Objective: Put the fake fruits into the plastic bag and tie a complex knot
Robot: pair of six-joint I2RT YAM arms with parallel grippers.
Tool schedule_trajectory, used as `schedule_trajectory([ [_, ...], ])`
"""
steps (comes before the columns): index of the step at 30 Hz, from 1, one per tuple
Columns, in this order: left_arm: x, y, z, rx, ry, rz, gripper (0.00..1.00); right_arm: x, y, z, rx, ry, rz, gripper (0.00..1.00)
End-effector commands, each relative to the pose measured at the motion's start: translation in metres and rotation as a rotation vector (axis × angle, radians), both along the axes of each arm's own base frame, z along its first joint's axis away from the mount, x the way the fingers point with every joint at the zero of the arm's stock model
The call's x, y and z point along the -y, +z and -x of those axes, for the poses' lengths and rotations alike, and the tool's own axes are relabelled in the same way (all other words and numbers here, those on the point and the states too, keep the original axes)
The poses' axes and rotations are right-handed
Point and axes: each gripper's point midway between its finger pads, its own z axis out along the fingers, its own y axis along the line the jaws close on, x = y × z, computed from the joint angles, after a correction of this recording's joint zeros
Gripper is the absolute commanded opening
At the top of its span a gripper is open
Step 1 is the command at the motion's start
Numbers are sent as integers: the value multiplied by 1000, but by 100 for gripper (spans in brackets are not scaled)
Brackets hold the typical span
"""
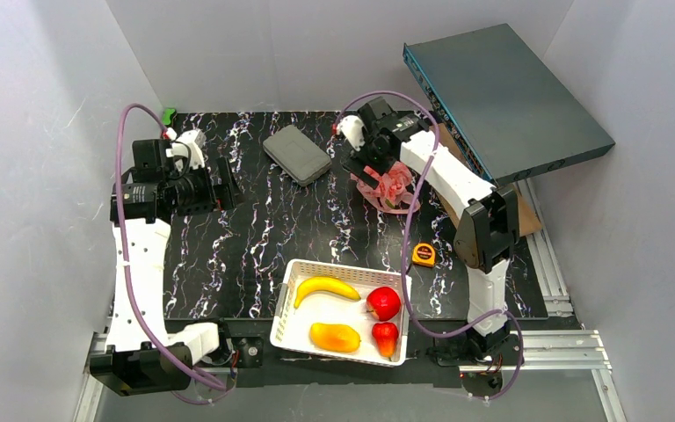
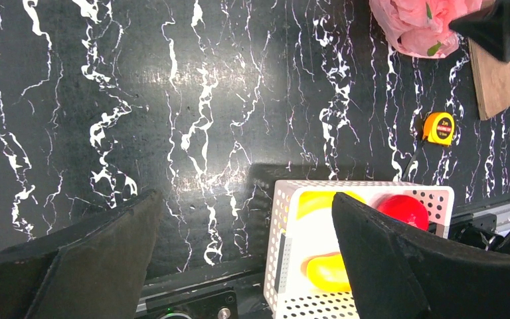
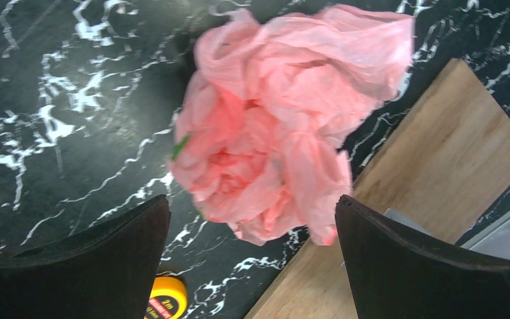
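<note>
Top view: plastic bag (image 1: 393,189) is sitting crumpled a little right of centre on the counter (image 1: 228,255), with the right jaws hanging over it. All four fruits are lying in the white basket (image 1: 286,299) at the near edge: banana (image 1: 325,287), mango (image 1: 335,337), apple (image 1: 384,302), small red pointed fruit (image 1: 386,335).

Left wrist: left jaws are gaping wide, holding nothing, looking down at bare counter and the basket.

Right wrist: right jaws are standing wide and empty, straddling the wad. I'd be pinching one handle or rim edge, not the whole ball, so the mouth is opening on the lift. Wooden board (image 3: 438,173) is sitting just beside the bag's right side, and the tape measure (image 3: 166,299) is lying on its near side.
</note>
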Motion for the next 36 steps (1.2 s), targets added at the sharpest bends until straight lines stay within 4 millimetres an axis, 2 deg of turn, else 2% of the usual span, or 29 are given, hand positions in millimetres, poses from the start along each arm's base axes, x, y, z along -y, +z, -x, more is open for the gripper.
schedule_trajectory([
  [1,7,4,7,47,-44,18,100,8,25,-30,91,-5,-45,100],
  [5,7,0,10,45,-50,12,99,12,23,-36,92,0,-52,100],
  [14,2,-3,10,52,-39,-13,99,39,-43,-59,27,-18,98,100],
  [16,2,-2,10,57,-45,-16,99,45,-58,-58,-15,-11,122,100],
  [17,3,-3,11,56,-52,-14,99,46,-65,-54,-46,0,123,96],
  [19,6,-4,13,54,-77,-8,100,44,-73,-40,-117,30,102,79],
  [21,7,-6,13,54,-92,-8,100,39,-71,-25,-171,41,69,54],
  [24,14,-8,13,56,-123,20,100,19,-43,-7,-204,63,-71,17],
  [25,18,-7,13,61,-146,43,99,12,-24,-3,-189,64,-132,5],
  [26,24,-6,12,67,-176,69,100,5,-11,3,-185,71,-188,1],
  [30,52,4,12,99,-303,214,100,-24,53,32,-144,133,-406,1],
  [36,84,33,2,218,-436,410,100,-58,120,74,-71,206,-605,1],
])
